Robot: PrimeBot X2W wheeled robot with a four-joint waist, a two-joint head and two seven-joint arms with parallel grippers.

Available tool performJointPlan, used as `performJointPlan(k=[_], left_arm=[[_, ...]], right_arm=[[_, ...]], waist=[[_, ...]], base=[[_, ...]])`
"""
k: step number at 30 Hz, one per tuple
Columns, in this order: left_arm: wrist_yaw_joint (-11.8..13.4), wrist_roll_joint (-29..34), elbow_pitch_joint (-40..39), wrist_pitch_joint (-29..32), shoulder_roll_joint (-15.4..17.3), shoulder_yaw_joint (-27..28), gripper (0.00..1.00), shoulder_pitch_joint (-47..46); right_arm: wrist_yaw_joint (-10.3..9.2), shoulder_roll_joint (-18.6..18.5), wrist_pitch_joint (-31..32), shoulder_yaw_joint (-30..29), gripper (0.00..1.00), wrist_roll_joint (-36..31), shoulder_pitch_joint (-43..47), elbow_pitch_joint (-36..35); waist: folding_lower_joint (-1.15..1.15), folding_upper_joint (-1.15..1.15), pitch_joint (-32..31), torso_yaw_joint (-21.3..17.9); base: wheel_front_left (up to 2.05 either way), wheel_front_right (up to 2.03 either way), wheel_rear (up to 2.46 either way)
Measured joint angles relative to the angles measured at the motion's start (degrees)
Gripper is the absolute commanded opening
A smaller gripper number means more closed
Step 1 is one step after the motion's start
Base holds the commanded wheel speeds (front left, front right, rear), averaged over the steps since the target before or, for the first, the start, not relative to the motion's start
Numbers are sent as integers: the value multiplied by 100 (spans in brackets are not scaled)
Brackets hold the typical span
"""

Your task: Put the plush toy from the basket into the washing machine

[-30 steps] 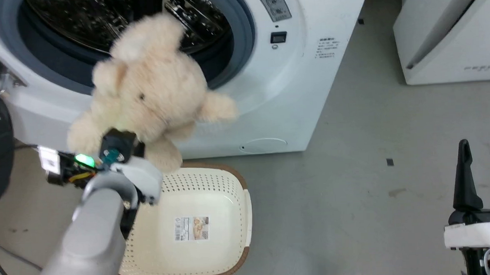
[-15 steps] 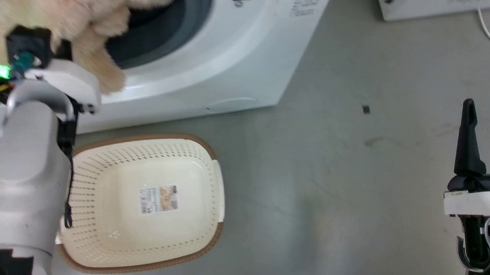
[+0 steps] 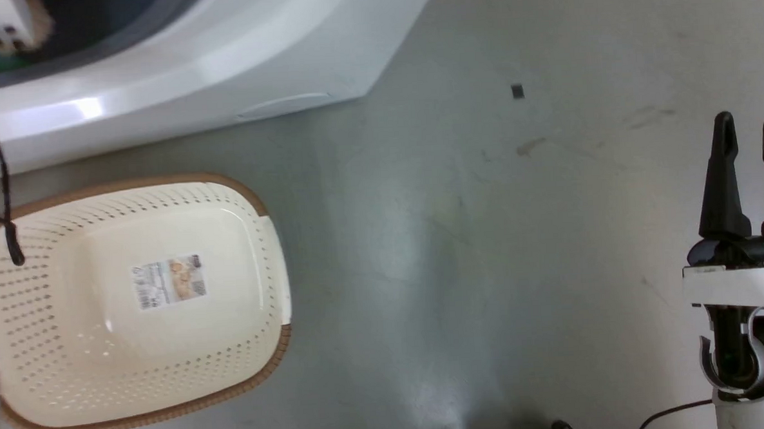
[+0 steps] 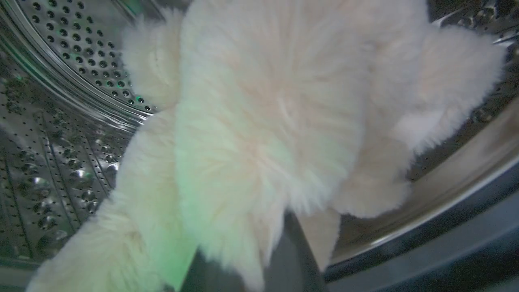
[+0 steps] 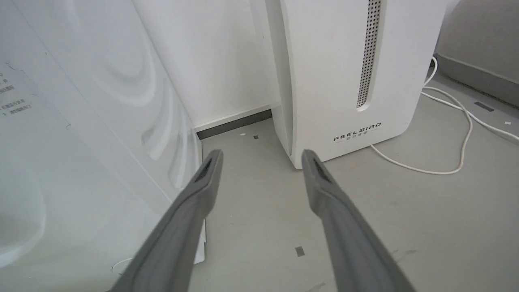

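In washing machine drum [image 4: 61,162] | plush toy [image 4: 263,121] fluffy cream | left claw unclear | right claw [image 5: 261,156] spread

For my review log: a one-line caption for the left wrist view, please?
Fluffy cream-beige plush teddy bear, close up, against the shiny perforated steel washing-machine drum.

The head camera looks steeply down from high above the grey floor [image 3: 460,237]. It takes in the right gripper [image 3: 747,121], with the basket [image 3: 32,320] well off to that gripper's left and the washing machine [image 3: 158,108] farther ahead on the same side. The right wrist camera sits low and looks along its own fingers [image 5: 204,178] at the FEELBIRD appliance [image 5: 332,81] well beyond the fingertips. It shares the floor and the machine's white casing with the head view. The left wrist camera looks into the drum [image 4: 61,121] from its mouth, very near the plush toy [image 4: 263,121].
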Motion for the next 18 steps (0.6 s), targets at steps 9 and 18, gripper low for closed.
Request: performJointPlan(k=[9,18], left_arm=[[86,98,27,1,301,36,0,-750],[177,90,-59,0,380,96,100,-907]], right_arm=[[0,0,0,109,100,145,-79,-34],[0,0,0,167,100,186,-81,-29]], waist=[[0,0,444,-317],[0,0,531,-314]], base=[[0,0,0],[0,0,0]])
